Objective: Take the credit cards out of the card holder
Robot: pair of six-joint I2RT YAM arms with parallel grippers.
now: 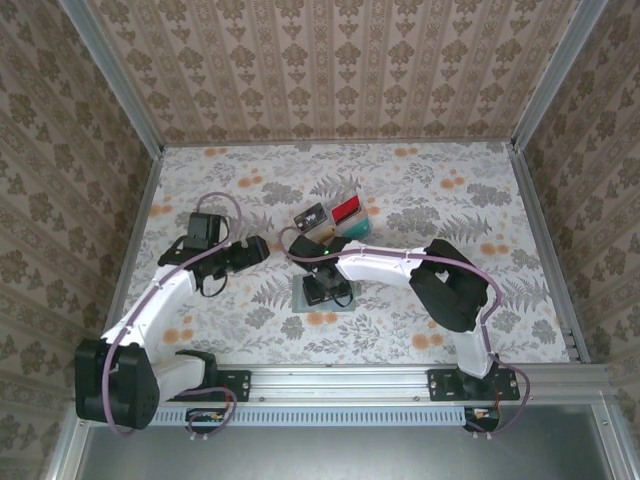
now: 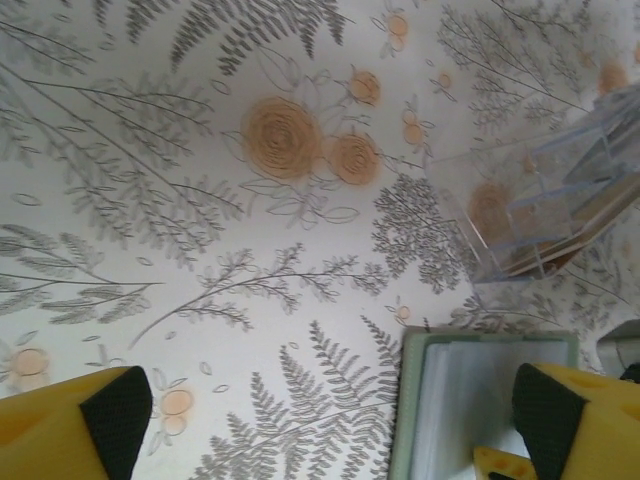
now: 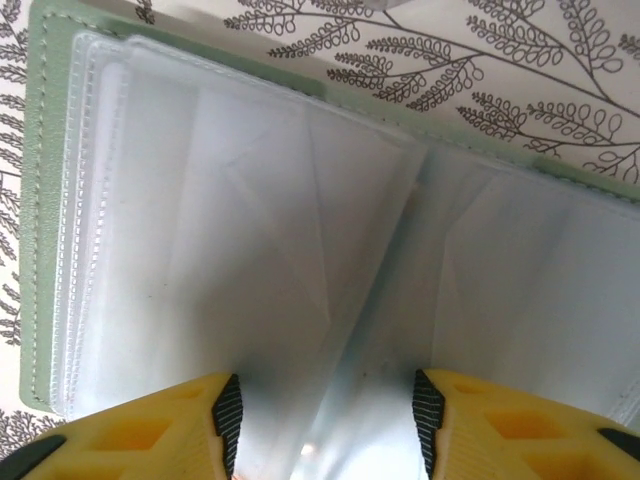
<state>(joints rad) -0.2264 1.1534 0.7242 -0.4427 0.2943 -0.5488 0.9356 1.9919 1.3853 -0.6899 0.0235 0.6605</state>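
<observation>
The card holder (image 1: 304,298) lies open and flat on the table, pale green with clear plastic sleeves (image 3: 250,220) inside. No card shows in the sleeves I can see. My right gripper (image 3: 328,420) is down on it, its jaws apart astride the centre crease, where one sleeve leaf stands up between them. My left gripper (image 2: 335,420) hovers wide open just left of the holder (image 2: 480,410). A black card (image 1: 311,215), a red card (image 1: 347,208) and a teal card (image 1: 357,230) sit behind the holder.
A clear plastic rack (image 2: 545,200) stands just behind the card holder, with the cards at it. Patterned walls close the table at the back and both sides. Open floral tabletop (image 1: 200,330) lies to the left and to the right (image 1: 520,220).
</observation>
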